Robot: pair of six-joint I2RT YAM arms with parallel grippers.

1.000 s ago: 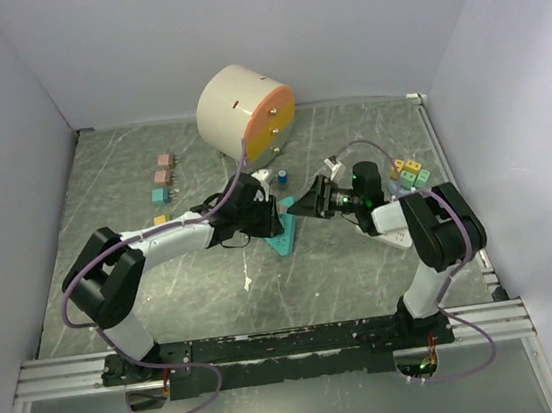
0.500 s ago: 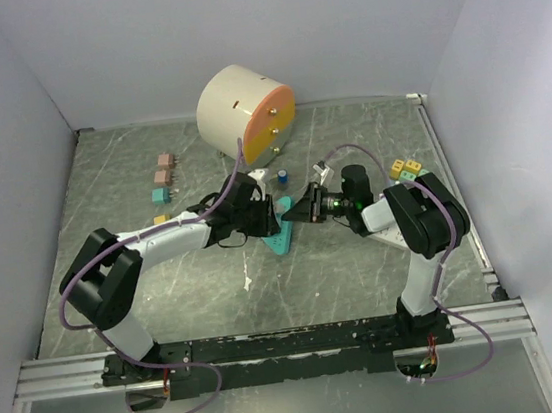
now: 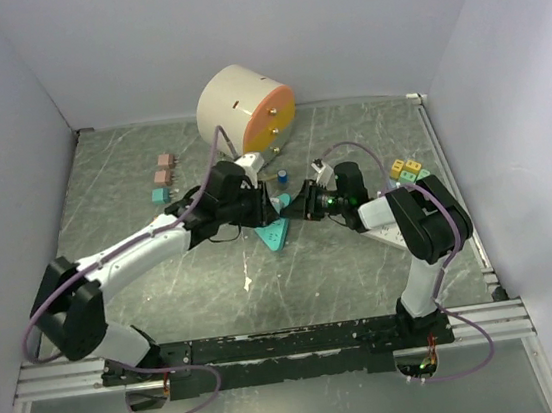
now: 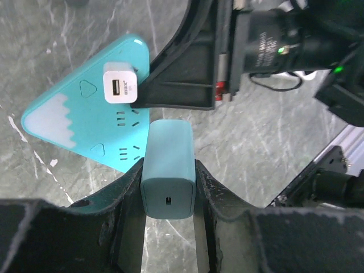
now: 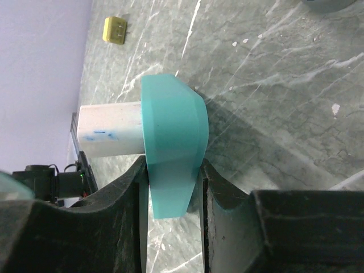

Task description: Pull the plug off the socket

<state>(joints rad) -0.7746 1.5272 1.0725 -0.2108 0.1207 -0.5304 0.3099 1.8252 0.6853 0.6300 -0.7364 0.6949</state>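
One teal plug, clenched by left gripper, looks free of the socket strip, which right gripper clamps; white plug unpulled.

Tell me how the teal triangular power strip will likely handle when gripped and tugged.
Probably rigid: the power strip holds a flat, hard-plastic shape with the right pincer clamped on one edge. Likely light enough to lift along with the teal plug when that is pulled, so bracing it seems sensible. Its glossy, rounded edge looks somewhat slippery.
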